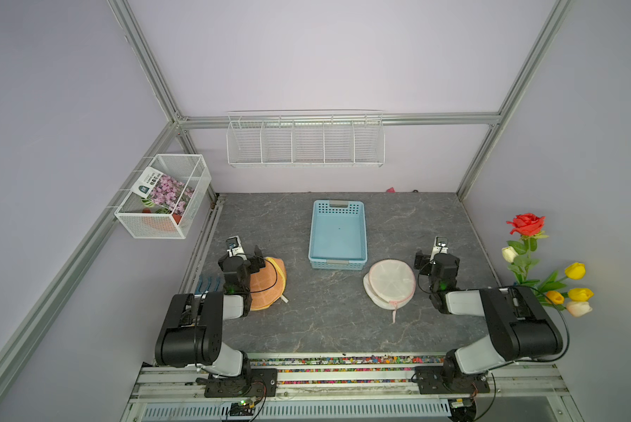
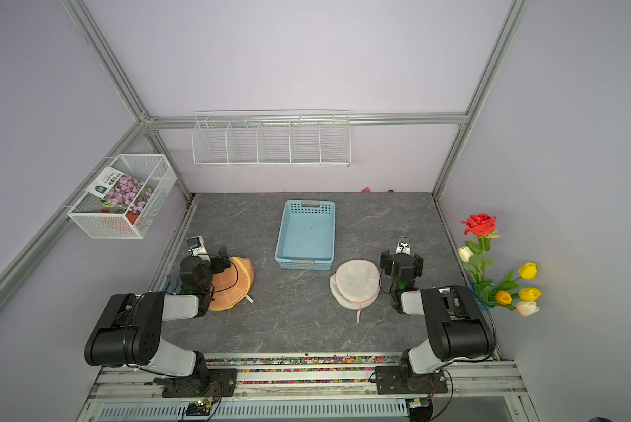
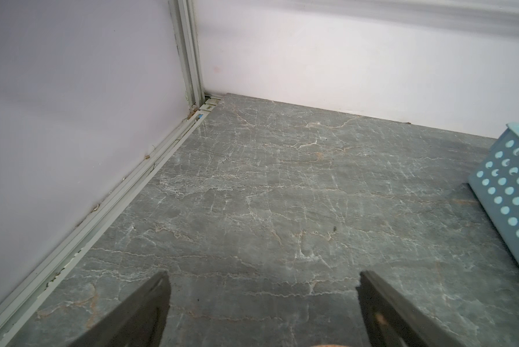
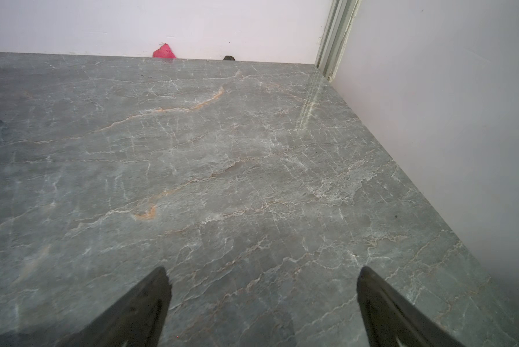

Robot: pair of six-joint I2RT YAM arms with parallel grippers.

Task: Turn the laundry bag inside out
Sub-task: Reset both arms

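Note:
Two round mesh laundry bags lie on the grey marble table in both top views. The orange laundry bag (image 1: 268, 288) (image 2: 230, 288) is at the left, partly under my left arm. The white laundry bag with pink trim (image 1: 390, 281) (image 2: 356, 281) is at the right, its pink strap trailing toward the front. My left gripper (image 1: 241, 255) (image 3: 262, 288) hovers open over the orange bag's far edge with only bare table between its fingers. My right gripper (image 1: 437, 257) (image 4: 262, 285) stands open just right of the white bag, holding nothing.
A light blue perforated basket (image 1: 364, 234) (image 3: 510, 192) sits at the table's centre back. A wire shelf (image 1: 305, 140) and a mesh basket (image 1: 162, 197) hang on the walls. Artificial flowers (image 1: 548, 270) stand at the right wall, and a pink scrap (image 4: 163, 51) lies by the back wall.

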